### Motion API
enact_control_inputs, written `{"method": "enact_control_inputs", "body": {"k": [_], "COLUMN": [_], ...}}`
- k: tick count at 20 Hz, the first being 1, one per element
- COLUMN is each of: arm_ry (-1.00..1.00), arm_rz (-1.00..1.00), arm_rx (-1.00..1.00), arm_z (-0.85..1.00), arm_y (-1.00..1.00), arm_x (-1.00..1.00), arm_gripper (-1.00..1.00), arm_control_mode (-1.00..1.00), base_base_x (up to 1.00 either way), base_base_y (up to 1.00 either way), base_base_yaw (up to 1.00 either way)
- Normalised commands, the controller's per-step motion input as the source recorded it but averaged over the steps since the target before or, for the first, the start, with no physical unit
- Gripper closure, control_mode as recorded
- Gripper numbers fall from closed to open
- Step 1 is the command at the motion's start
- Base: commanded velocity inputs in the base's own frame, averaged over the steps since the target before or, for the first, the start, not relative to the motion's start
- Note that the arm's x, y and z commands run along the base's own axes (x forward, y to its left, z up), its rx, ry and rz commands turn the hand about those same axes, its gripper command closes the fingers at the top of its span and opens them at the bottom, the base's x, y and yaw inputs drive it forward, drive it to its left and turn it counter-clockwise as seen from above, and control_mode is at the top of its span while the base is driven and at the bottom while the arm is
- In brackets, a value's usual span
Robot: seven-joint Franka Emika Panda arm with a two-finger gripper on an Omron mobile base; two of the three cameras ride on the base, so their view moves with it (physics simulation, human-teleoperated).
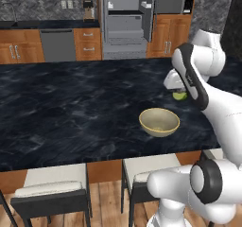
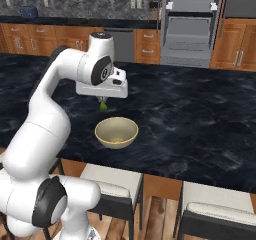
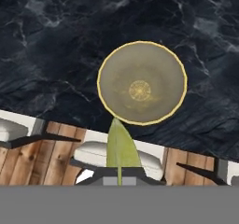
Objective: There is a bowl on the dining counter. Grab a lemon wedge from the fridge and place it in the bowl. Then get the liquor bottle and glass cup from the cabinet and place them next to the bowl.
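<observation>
One two-finger gripper [image 2: 103, 101], jaws closed on one yellow-green lemon wedge [image 2: 103, 105], hanging above the counter just behind the bowl. One shallow olive-yellow bowl [image 2: 116, 132], empty, near the front edge of the black marbled dining counter [image 2: 200, 119]; broad bare stone all round. Two white-seated stools [image 1: 52, 183] below, cut off. One grey fridge [image 1: 126, 20], doors open; fingertips largely hidden.

the arm reaches forward with its elbow raised, the hand [image 2: 103, 104] pointing straight down, fingers closed.
</observation>
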Motion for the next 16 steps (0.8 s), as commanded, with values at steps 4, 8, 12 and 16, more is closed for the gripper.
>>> {"method": "enact_control_inputs", "body": {"k": [4, 8, 12, 16], "arm_ry": [0.01, 0.07, 0.06, 0.02], "arm_rz": [0.0, 0.0, 0.0, 0.0], "arm_rx": [0.0, 0.0, 0.0, 0.0], "arm_z": [-0.27, -0.35, -0.4, -0.31], "arm_y": [-0.15, -0.08, 0.0, 0.0], "arm_x": [0.52, 0.48, 0.41, 0.27], "arm_gripper": [1.0, 1.0, 1.0, 1.0], "arm_control_mode": [-1.0, -1.0, -1.0, -1.0], "base_base_x": [0.0, 0.0, 0.0, 0.0], "base_base_y": [0.0, 0.0, 0.0, 0.0], "base_base_yaw": [0.0, 0.0, 0.0, 0.0]}}
